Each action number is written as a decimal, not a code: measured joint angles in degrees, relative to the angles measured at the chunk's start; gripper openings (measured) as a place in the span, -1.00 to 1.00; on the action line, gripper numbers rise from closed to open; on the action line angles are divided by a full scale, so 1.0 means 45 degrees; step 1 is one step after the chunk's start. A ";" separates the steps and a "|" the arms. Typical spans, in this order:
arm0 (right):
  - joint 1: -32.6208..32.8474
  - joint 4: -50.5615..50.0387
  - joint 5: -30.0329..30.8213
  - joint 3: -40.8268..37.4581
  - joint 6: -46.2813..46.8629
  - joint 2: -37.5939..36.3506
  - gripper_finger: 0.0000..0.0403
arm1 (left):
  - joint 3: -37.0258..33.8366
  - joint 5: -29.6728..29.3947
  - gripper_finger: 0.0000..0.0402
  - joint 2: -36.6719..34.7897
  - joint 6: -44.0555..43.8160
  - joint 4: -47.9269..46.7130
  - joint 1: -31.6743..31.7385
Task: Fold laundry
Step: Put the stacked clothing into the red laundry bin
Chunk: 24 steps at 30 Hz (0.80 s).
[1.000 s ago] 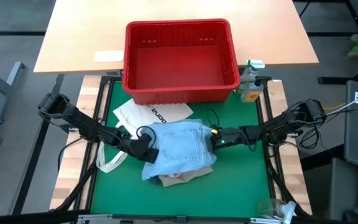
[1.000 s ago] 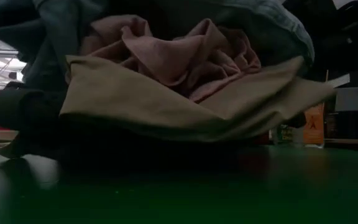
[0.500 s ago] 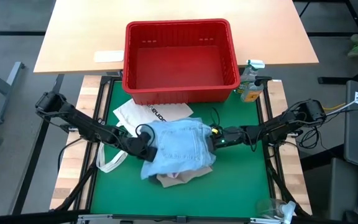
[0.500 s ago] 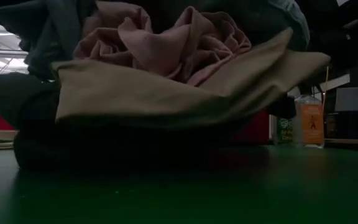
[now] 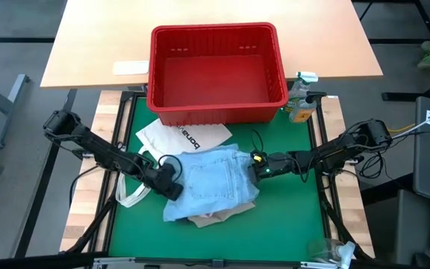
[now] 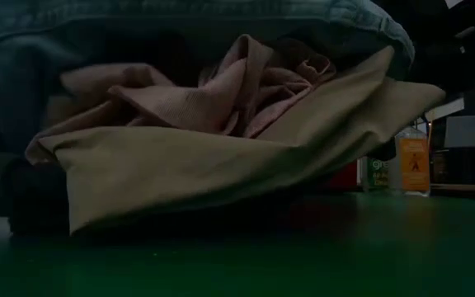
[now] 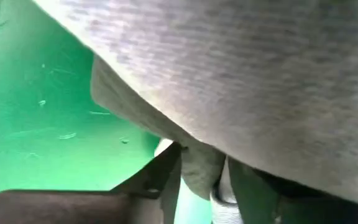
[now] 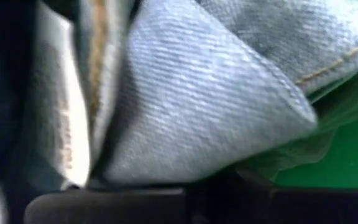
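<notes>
The light blue denim jeans [image 5: 216,181] lie spread on top of a pile at the middle of the green mat. Under them lie the beige trousers [image 6: 221,161], which poke out at the near side [image 5: 213,217], and a crumpled pink top [image 6: 221,95]. My left gripper [image 5: 172,187] is at the jeans' left edge, its fingers apart with a fold of pale cloth [image 7: 201,171] between them. My right gripper [image 5: 254,169] is shut on the jeans' right edge. My left gripper slants down at the jeans' left edge from the table's left. A fold of the cloth [image 7: 197,180] lies in the gap between its parted fingers [image 7: 166,177]. I cannot tell whether they press on it. My right gripper pinches a folded edge of the denim [image 8: 166,155] at the jeans' right side, several layers thick. It comes in nearly level from the table's right. That edge is held a little above the mat, while the rest of the jeans lies on the pile.
A red plastic basket [image 5: 219,67] stands at the mat's far side. A white tote bag [image 5: 181,135] with black lettering lies partly under the jeans, and its handles [image 5: 131,196] loop toward the left. A bottle [image 5: 301,106] stands at the far right.
My left gripper has tipped downward and shifted slightly toward the table's near left. The jeans' left part has fallen from its raised bunch and spread flat toward the near left, covering more of the pile. The right edge has stayed in my right gripper.
</notes>
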 joint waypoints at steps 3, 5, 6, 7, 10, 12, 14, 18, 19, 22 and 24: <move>0.0000 -0.0042 -0.0095 0.0000 -0.0195 0.0000 -0.93 | 0.0000 -0.0035 -0.27 0.0000 -0.0012 -0.0080 0.0000; 0.0000 -0.0073 -0.0105 0.0000 -0.0195 0.0000 -0.93 | 0.0000 -0.0039 -0.18 0.0091 -0.0095 -0.0075 -0.0005; 0.0000 -0.0078 -0.0108 0.0000 -0.0195 0.0000 -0.93 | 0.0000 -0.0030 -0.14 0.0149 -0.0235 -0.0075 -0.0005; 0.0000 -0.0082 -0.0110 0.0000 -0.0195 0.0000 -0.93 | 0.0000 -0.0009 -0.10 0.0236 -0.0411 -0.0073 -0.0010; 0.0000 -0.0196 -0.0115 0.0000 -0.0195 0.0000 -0.92 | 0.0000 0.0016 0.00 0.0614 -0.0896 0.0088 -0.0083; 0.0000 -0.0349 -0.0126 0.0000 -0.0195 -0.0005 -0.92 | 0.0000 0.0018 0.04 0.0953 -0.1078 0.0372 -0.0126; 0.0000 -0.0531 -0.0131 0.0000 -0.0195 -0.0005 -0.92 | 0.0000 0.0017 0.07 0.1359 -0.1089 0.0947 -0.0147; 0.0000 -0.0892 -0.0132 0.0000 -0.0191 -0.0019 -0.92 | -0.0001 0.0028 0.08 0.2325 -0.1121 0.2454 -0.0160; 0.0000 -0.0951 -0.0134 0.0000 -0.0191 -0.0023 -0.92 | 0.0000 0.0033 0.08 0.2587 -0.1127 0.2907 -0.0164; 0.0000 -0.1132 -0.0139 -0.0002 -0.0186 -0.0029 -0.92 | 0.0000 -0.0051 0.07 0.3313 -0.1171 0.4337 -0.0165; 0.0000 -0.1153 -0.0139 -0.0010 -0.0186 -0.0029 -0.92 | 0.0000 -0.0270 0.06 0.3752 -0.1178 0.5250 -0.0165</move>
